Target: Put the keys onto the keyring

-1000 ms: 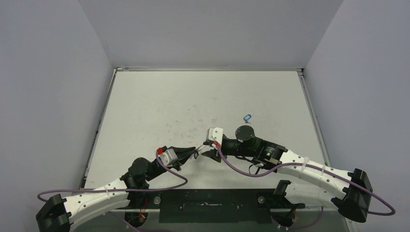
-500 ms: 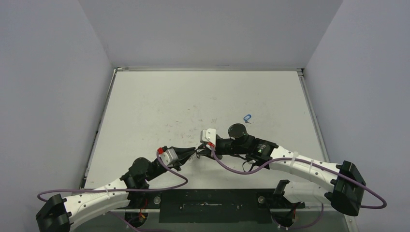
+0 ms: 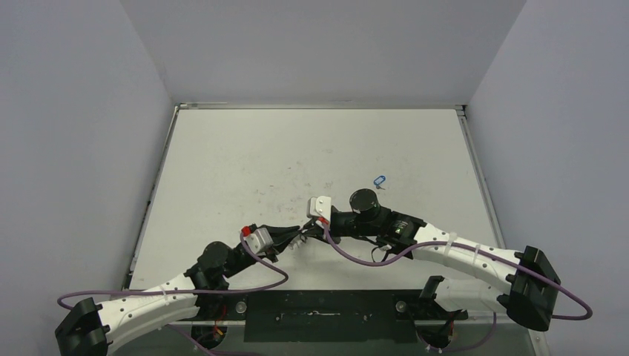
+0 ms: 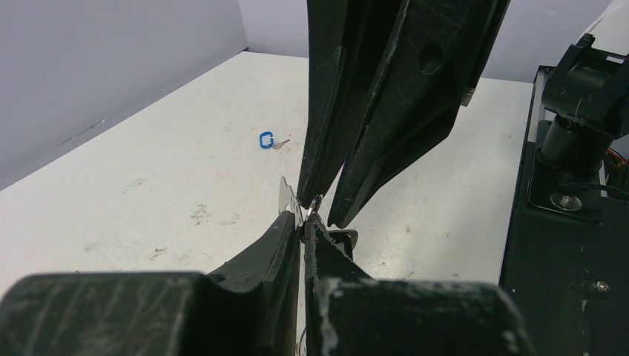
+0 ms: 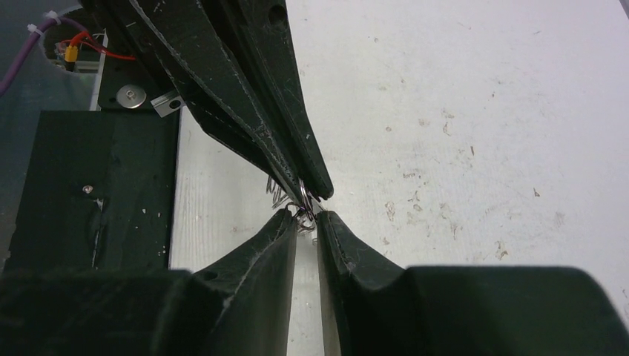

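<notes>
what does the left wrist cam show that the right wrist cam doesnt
Only the left wrist view shows the blue key lying alone on the table, beyond the fingers, and a flat pale edge of the keyring sticking out where the tips meet. Only the right wrist view shows the keyring's wire loops bunched at the tips, plus red wires near the base. Both show the left arm's fingers and the right arm's fingers meeting tip to tip over the table, the left ones pinched on the keyring.
</notes>
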Tool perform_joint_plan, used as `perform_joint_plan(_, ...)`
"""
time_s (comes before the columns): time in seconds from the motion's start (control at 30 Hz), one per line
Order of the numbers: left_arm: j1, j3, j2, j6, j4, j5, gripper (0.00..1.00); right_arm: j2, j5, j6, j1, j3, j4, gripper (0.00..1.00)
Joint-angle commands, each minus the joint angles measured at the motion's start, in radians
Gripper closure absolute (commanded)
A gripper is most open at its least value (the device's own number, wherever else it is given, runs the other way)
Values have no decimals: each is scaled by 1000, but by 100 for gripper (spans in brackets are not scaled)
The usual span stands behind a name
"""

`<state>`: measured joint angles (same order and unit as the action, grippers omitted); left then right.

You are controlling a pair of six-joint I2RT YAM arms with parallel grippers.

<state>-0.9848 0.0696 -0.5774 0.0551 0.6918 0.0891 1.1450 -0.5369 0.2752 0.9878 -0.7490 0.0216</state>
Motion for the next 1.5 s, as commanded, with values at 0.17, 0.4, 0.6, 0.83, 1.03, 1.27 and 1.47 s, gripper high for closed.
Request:
perform_joint_plan(0.17, -2, 24, 4, -24, 96, 32, 100, 9, -25, -19, 4, -45, 101, 80)
perform_joint_plan(0.4, -3, 26, 4, -25, 89, 34, 100, 3, 0, -42, 3, -32, 132, 75)
perform_joint_plan(0.6, -2, 29, 8, -21, 81, 31, 100, -29, 9, -45, 2, -15, 158, 72)
perform_joint_plan(0.83, -2, 28, 9, -23, 83, 32, 100, -2, 3, -47, 2, -22, 157, 85)
perform_joint_plan(1.03, -2, 28, 17, -21, 79, 28, 100, 10, 4, -17, 1, -35, 108, 99)
perform_joint_plan(1.27, -2, 33, 50, 4, 9, 3, 100, -11, -4, 26, -5, -75, -1, 100)
perform_joint_plan(1.47, -3, 76, 103, 54, -161, 20, 75, -3, -20, 65, -9, -165, -192, 100)
